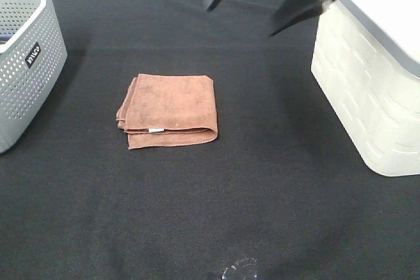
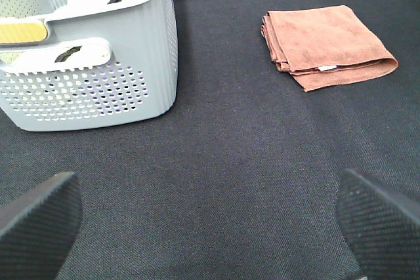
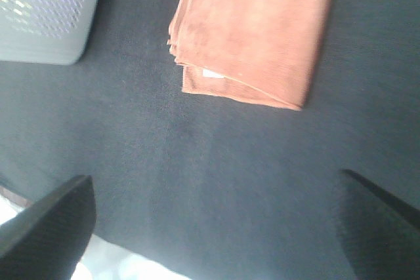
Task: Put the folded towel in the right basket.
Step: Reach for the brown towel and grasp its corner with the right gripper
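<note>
**Figure: counter scene from the high camera and both wrist cameras.**

The folded towel (image 1: 168,111), rust-brown, lies flat on the black counter (image 1: 262,201), a little left of centre and well apart from both containers. Its layered edges show on its left side, and a small white label (image 1: 155,130) sits at its near edge.

The right basket (image 1: 367,83), cream-white with a grey rim, stands at the right edge of the counter. The towel is not in it. The left basket (image 1: 29,77), grey and perforated, stands at the far left and bears a small dark tag (image 1: 32,54) on its wall.

The right end effector (image 1: 241,21) hangs over the far part of the counter, beyond the towel and just beside the right basket's far corner. Its two dark fingers are spread wide and nothing is between them. In the right wrist view the towel (image 3: 252,31) lies ahead of the open fingers (image 3: 46,227), with a corner of the left basket (image 3: 46,11) to one side.

The left end effector (image 2: 210,227) appears only in the left wrist view. Its textured fingers (image 2: 36,221) are set wide apart over bare counter and hold nothing. Ahead of it are the left basket (image 2: 98,90) and the towel (image 2: 326,45). Dark, blue and yellow items lie inside that basket, too partly hidden to identify.
</note>
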Action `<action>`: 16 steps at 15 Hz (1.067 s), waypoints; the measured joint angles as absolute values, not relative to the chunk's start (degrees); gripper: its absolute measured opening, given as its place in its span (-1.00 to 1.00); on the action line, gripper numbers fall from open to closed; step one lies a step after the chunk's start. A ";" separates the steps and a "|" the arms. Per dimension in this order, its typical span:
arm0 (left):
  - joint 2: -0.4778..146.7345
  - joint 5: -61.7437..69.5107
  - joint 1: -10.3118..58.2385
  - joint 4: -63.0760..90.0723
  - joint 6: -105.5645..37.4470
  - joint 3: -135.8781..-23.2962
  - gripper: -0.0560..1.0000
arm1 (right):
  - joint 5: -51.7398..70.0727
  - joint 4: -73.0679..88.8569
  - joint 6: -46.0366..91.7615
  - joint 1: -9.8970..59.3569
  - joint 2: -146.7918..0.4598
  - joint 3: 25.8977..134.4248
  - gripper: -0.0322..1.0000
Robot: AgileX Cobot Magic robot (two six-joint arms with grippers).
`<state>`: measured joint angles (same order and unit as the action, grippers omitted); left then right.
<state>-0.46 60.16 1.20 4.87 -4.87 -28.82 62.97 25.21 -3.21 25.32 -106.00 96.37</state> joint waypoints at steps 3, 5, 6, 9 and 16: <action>-0.46 60.16 1.20 4.87 -4.87 -28.82 0.96 | 61.71 26.01 -4.07 26.64 -119.29 101.30 0.86; -0.46 60.16 1.20 4.87 -4.87 -28.82 0.96 | 58.61 25.10 -4.07 26.64 -124.50 101.36 0.86; -0.46 60.16 1.20 4.87 -4.87 -28.82 0.96 | 56.55 25.10 -4.07 26.64 -126.62 101.36 0.86; -0.46 60.16 1.20 4.87 -4.87 -28.82 0.96 | 51.28 25.21 -4.07 26.30 -130.98 101.53 0.85; -0.46 60.16 1.20 4.87 -4.87 -28.82 0.96 | 46.29 30.88 -1.83 23.15 -136.36 101.99 0.80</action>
<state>-0.46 60.16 1.20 4.87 -4.87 -28.82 46.29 30.88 -1.83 23.15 -136.36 101.99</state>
